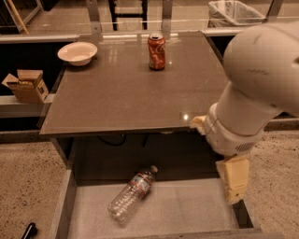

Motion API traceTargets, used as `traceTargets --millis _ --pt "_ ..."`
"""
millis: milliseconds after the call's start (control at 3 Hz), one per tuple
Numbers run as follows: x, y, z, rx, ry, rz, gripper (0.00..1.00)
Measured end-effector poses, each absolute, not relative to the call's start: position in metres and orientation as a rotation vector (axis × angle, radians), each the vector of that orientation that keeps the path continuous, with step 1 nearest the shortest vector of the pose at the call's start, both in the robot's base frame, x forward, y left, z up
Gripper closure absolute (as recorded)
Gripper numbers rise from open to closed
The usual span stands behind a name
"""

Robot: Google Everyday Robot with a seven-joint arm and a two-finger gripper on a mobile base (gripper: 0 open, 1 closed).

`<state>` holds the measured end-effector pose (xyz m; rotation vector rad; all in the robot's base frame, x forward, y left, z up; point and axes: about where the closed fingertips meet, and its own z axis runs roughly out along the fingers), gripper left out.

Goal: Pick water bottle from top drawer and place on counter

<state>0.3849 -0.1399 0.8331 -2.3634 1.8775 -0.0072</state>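
The water bottle (131, 193) lies on its side on the pale liner of the open top drawer (187, 212), cap pointing up-right, left of the drawer's middle. The counter (126, 88) spreads above the drawer's back. My gripper (236, 182) hangs from the big white arm (254, 88) at the right, over the drawer's right wall and well to the right of the bottle. It holds nothing that I can see.
An orange-red soda can (156, 45) stands at the counter's far middle. A white bowl (77, 52) sits at its far left corner. A cardboard box (27, 86) rests on a ledge at the left. A wire bin (236, 12) stands at the back right.
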Motion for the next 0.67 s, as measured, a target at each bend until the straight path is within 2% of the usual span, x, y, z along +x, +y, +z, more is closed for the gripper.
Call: traceTargets --millis 333,667 --pt "0.348 -0.106 0.818 -2.513 1.639 0.108 0.00" --pt "0.337 -0.095 0.814 -2.618 1.447 0.141 0.00"
